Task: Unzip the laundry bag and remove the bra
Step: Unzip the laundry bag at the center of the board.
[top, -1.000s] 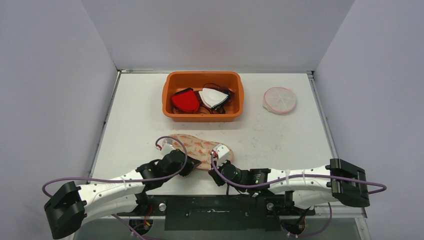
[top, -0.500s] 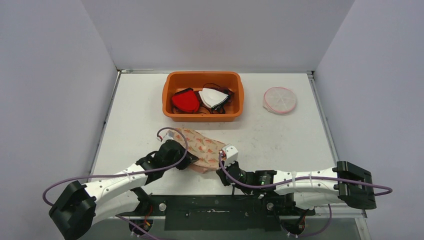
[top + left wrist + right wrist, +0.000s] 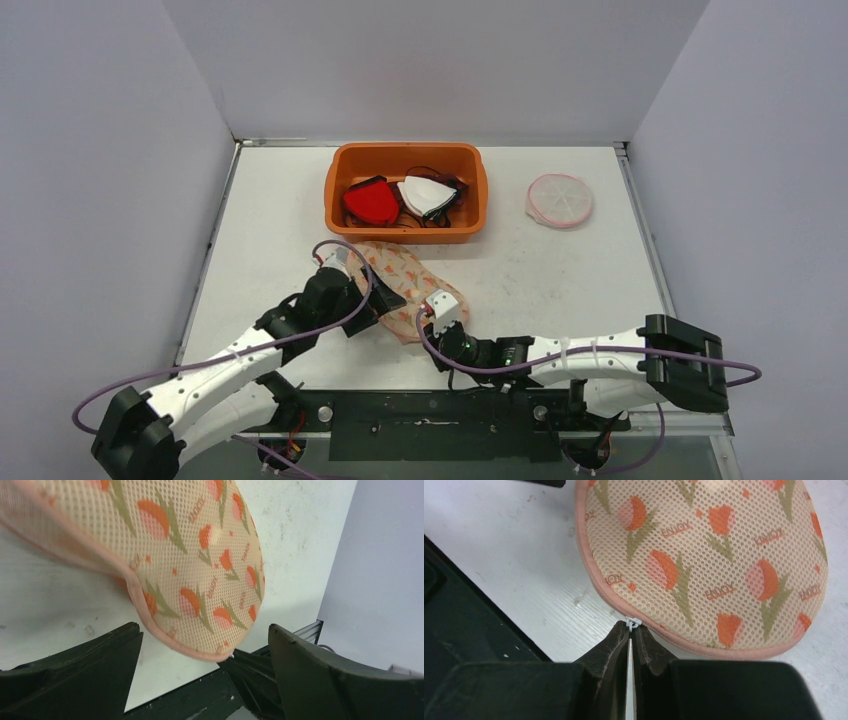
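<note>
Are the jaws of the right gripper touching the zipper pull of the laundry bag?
Touching. In the right wrist view, the right gripper has its jaws shut on the white zipper pull at the laundry bag seam.

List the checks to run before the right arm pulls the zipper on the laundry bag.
1. Right gripper on the zipper pull: ok, tips closed on it.
2. Left gripper anchoring the laundry bag: not ok, jaws wide open around its edge.
3. Zipper shut: ok along the stretch the right wrist view shows.
4. Bra inside: cannot tell, the mesh hides the contents.
</note>
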`<state>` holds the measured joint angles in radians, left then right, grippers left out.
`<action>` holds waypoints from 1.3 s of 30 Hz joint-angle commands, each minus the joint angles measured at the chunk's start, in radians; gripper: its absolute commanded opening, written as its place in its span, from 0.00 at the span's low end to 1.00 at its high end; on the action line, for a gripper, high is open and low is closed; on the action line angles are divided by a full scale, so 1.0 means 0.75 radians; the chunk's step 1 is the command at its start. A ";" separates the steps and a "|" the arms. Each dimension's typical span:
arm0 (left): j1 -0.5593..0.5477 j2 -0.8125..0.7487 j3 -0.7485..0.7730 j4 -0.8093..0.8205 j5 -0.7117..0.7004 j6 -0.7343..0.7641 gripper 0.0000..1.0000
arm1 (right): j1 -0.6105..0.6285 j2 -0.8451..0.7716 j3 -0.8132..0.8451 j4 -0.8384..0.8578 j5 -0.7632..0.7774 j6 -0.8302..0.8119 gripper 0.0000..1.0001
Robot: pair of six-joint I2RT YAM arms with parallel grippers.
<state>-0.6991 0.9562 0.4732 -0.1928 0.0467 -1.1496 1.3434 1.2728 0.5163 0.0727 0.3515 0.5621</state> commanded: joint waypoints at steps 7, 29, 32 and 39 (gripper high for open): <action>-0.111 -0.448 -0.056 -0.412 -0.051 -0.120 0.97 | -0.062 0.152 0.199 0.226 -0.204 -0.138 0.05; -0.142 -0.084 -0.178 0.167 -0.124 -0.308 0.21 | -0.046 0.181 0.180 0.298 -0.270 -0.140 0.05; -0.111 -0.123 -0.211 0.151 -0.122 -0.310 0.00 | -0.047 0.169 0.165 0.286 -0.251 -0.133 0.05; -0.026 -0.187 -0.263 0.108 -0.111 -0.291 0.00 | -0.044 0.111 0.120 0.231 -0.193 -0.108 0.05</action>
<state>-0.7628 0.8341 0.2913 -0.1261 -0.0032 -1.3903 1.3041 1.4197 0.6285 0.2447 0.1505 0.4644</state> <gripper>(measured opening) 0.036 0.062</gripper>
